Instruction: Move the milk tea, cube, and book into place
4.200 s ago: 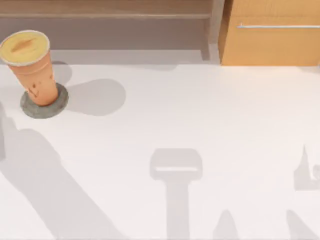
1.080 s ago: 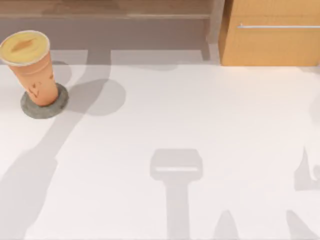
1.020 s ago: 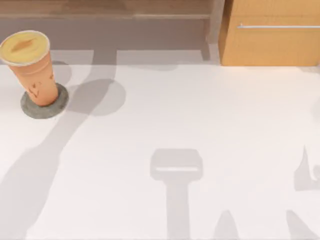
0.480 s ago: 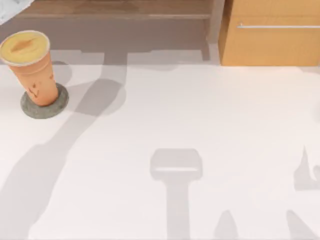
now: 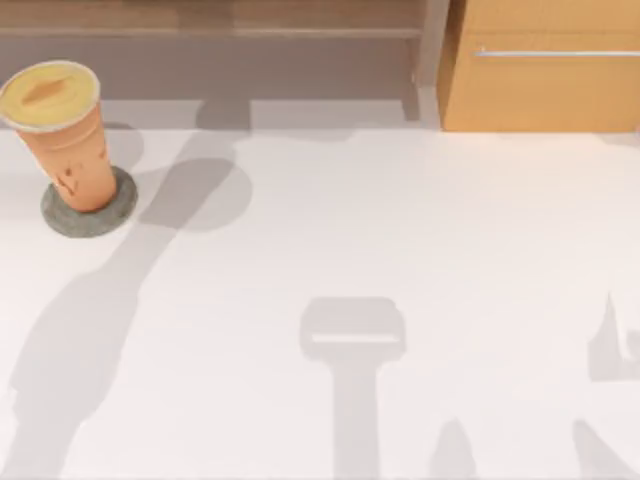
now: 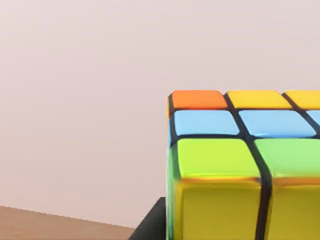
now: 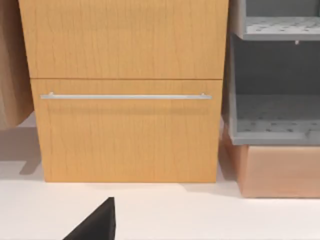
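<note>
The milk tea, a tapered orange cup with a pale-yellow lid, stands upright on a flat grey disc at the table's far left. A cube with orange, yellow, blue and green tiles sits very close in the left wrist view, off the table, with a pale wall behind it. My left gripper is shut on it; one dark finger shows at the cube's side. A dark part of my right gripper faces a wooden cabinet. The book is out of view.
A wooden cabinet with a metal bar handle stands at the table's back right. Beside it is a grey open shelf. A long arm shadow crosses the left of the white table.
The long arm shadow on the table's left has swept farther in and shifted right. A pale shape at the top left corner half a second ago is gone. The milk tea has not moved.
</note>
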Robot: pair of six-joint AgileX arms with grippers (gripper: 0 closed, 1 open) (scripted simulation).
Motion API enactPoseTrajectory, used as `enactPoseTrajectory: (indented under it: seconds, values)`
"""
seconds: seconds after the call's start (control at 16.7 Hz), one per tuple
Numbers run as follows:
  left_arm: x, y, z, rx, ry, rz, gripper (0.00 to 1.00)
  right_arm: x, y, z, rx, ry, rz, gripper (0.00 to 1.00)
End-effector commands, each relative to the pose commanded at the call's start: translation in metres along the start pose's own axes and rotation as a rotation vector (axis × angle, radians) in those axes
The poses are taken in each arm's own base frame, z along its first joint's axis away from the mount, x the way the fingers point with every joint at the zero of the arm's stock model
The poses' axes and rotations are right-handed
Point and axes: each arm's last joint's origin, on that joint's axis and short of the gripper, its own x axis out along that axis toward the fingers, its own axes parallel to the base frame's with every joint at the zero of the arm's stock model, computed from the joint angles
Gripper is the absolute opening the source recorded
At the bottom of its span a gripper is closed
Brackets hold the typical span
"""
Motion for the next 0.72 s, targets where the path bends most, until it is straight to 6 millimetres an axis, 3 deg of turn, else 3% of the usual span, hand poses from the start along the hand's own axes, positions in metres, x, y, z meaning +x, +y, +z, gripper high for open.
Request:
enactPoseTrajectory:
  seconds: [0.12, 0.3, 0.48, 0.72]
  values:
    - [0.020, 0.001, -0.008, 0.016, 0.008, 0.003, 0.00, 0.000, 0.000, 0.000, 0.000, 0.000, 0.000, 1.00]
    - [0.045, 0.000, -0.043, 0.081, 0.109, -0.026, 0.00, 0.000, 0.000, 0.000, 0.000, 0.000, 0.000, 1.00]
    - [0.057, -0.001, -0.078, 0.138, 0.230, -0.068, 0.00, 0.000, 0.000, 0.000, 0.000, 0.000, 0.000, 1.00]
    - [0.058, -0.002, -0.084, 0.146, 0.249, -0.075, 0.00, 0.000, 0.000, 0.000, 0.000, 0.000, 0.000, 1.00]
